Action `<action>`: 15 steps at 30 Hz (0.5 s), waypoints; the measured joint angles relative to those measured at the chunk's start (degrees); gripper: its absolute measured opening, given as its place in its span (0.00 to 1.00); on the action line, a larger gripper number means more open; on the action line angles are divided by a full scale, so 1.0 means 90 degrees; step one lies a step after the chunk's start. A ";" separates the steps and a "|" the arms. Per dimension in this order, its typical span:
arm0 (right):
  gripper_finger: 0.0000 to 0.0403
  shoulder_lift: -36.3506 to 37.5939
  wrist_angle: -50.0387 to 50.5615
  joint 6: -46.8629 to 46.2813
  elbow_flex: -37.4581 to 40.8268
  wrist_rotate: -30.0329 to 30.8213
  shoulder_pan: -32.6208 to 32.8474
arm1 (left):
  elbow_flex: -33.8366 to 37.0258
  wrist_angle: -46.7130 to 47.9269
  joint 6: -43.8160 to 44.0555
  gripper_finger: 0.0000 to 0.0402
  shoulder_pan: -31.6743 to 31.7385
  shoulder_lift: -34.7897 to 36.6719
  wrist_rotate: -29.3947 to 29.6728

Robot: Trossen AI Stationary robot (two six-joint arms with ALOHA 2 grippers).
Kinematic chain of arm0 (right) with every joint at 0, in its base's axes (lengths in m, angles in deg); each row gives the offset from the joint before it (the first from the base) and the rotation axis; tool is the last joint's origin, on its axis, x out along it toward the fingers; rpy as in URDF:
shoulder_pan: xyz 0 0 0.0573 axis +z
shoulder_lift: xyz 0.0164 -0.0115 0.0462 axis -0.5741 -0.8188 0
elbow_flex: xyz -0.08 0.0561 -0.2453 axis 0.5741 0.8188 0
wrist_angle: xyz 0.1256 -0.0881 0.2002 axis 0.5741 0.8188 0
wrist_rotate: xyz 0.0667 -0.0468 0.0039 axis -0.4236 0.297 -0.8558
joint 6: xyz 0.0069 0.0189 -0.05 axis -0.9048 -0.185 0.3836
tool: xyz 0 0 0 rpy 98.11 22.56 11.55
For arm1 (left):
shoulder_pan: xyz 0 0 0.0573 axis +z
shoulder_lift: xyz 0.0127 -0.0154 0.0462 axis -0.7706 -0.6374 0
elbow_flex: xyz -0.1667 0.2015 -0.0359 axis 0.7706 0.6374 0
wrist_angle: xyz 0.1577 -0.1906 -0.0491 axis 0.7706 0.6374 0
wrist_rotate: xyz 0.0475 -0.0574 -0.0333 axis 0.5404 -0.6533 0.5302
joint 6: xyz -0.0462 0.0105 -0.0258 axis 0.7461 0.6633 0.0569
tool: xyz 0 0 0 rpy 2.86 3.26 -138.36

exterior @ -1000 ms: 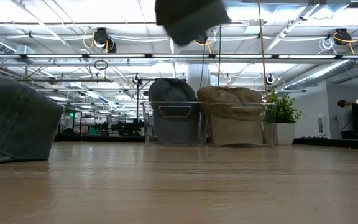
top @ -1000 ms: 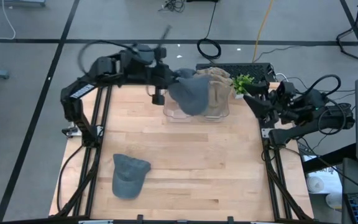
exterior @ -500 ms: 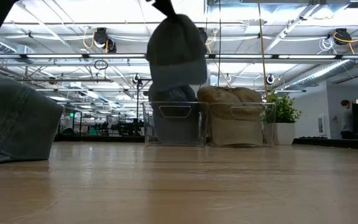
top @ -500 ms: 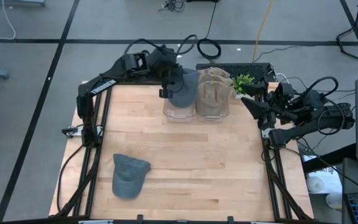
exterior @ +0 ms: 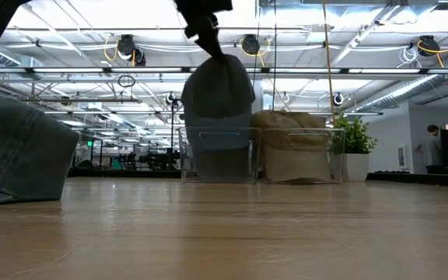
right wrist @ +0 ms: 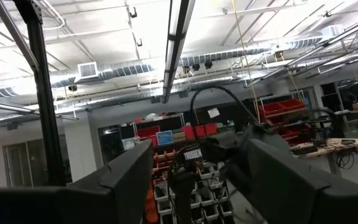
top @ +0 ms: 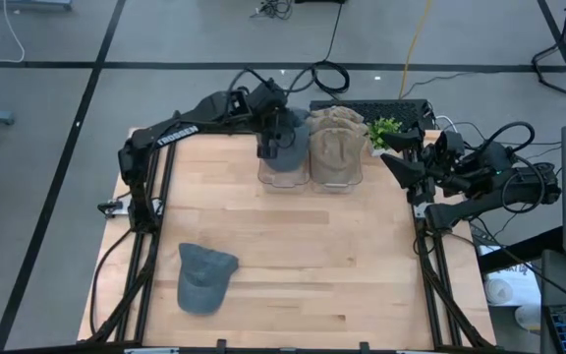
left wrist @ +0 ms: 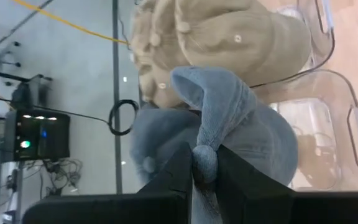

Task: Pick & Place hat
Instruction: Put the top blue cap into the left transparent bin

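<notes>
Left gripper point(left wrist: 204, 169) is clamped on a bunched grey-blue fabric cap point(left wrist: 229, 124), hanging it over the clear plastic bin point(top: 285, 175). Right gripper point(top: 393, 155) parked at the table edge, fingers spread.

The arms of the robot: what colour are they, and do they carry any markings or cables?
Both arms are black. The left arm has a long straight link with white lettering along it, and black cables loop above its wrist. The right arm is bulkier, with black cables arching over it. Each ends in two flat dark fingers.

Grey-blue hat point(left wrist: 241, 130) — tan hats point(left wrist: 229, 43)
</notes>
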 joint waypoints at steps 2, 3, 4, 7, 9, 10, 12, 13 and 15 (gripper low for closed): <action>0.62 0.0000 0.0000 0.0000 0.0000 0.0000 0.0000 | 0.0271 -0.0180 -0.0016 0.10 0.0019 0.0000 -0.0032; 0.62 0.0000 0.0000 0.0000 0.0000 0.0000 0.0000 | 0.0379 -0.0250 -0.0046 0.10 0.0025 0.0000 -0.0030; 0.62 0.0000 0.0000 0.0000 0.0000 0.0000 0.0000 | 0.0485 -0.0320 -0.0083 0.10 0.0040 0.0000 -0.0031; 0.62 0.0000 0.0000 0.0000 0.0000 0.0002 0.0000 | 0.0812 -0.0629 -0.0115 0.10 0.0103 0.0008 -0.0019; 0.62 0.0000 0.0000 0.0000 0.0000 0.0002 0.0000 | 0.1016 -0.0813 -0.0100 0.10 0.0180 0.0008 -0.0012; 0.62 0.0000 0.0000 0.0000 0.0000 0.0002 0.0000 | 0.1111 -0.0913 -0.0094 0.10 0.0223 0.0008 -0.0023; 0.62 0.0000 0.0000 0.0000 0.0000 0.0002 0.0000 | 0.1300 -0.1160 -0.0111 0.10 0.0299 0.0008 -0.0042; 0.62 0.0000 0.0000 0.0000 0.0000 0.0003 0.0000 | 0.1384 -0.1214 -0.0125 0.10 0.0339 0.0008 -0.0052; 0.62 0.0000 0.0000 0.0000 0.0000 0.0005 0.0000 | 0.1567 -0.1376 -0.0158 0.10 0.0422 0.0008 -0.0060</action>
